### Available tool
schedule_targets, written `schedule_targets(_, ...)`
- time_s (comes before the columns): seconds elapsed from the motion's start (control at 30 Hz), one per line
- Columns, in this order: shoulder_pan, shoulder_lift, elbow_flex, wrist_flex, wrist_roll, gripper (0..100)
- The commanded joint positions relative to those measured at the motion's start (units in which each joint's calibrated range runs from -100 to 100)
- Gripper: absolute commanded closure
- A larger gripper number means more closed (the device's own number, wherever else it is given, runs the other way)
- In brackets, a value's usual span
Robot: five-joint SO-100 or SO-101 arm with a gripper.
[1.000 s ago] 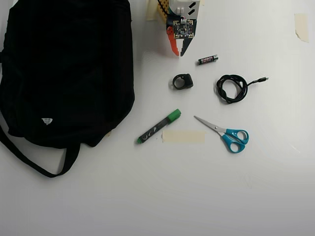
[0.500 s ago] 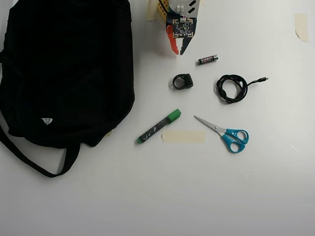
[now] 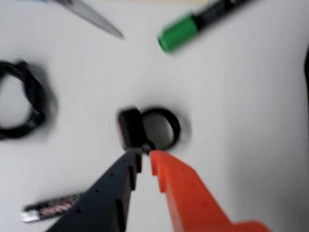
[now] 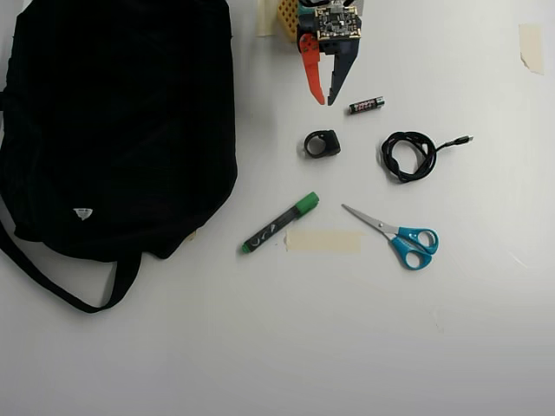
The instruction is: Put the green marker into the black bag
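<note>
The green marker (image 4: 279, 224) lies diagonally on the white table, green cap up-right, just right of the black bag (image 4: 117, 121). The bag fills the upper left of the overhead view, white logo patch near its lower edge. My gripper (image 4: 326, 102), with one orange and one dark finger, hangs at the top centre, well above the marker in that view, shut and holding nothing. In the blurred wrist view the gripper (image 3: 145, 157) points at a small black ring-shaped thing (image 3: 149, 126), with the marker's green cap (image 3: 178, 33) beyond it.
A small black ring-shaped thing (image 4: 322, 143) lies just below the fingertips. A black battery (image 4: 366, 105), a coiled black cable (image 4: 409, 155), blue-handled scissors (image 4: 406, 240) and a strip of masking tape (image 4: 323, 240) lie to the right of the marker.
The wrist has drawn back toward the top edge and tilted, so the fingers show longer. Their tips have shifted slightly toward the ring-shaped thing. Nothing on the table has moved.
</note>
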Motion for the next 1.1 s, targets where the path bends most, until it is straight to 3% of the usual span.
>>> schedule_targets(0.0,-3.1,7.6,-8.1,-1.3,0.1,98)
schedule_targets(0.4,-3.5,27.5,-25.4,-3.5,0.2,98)
schedule_targets(1.07,3.6,42.3,-26.3,-16.7,-0.2,98)
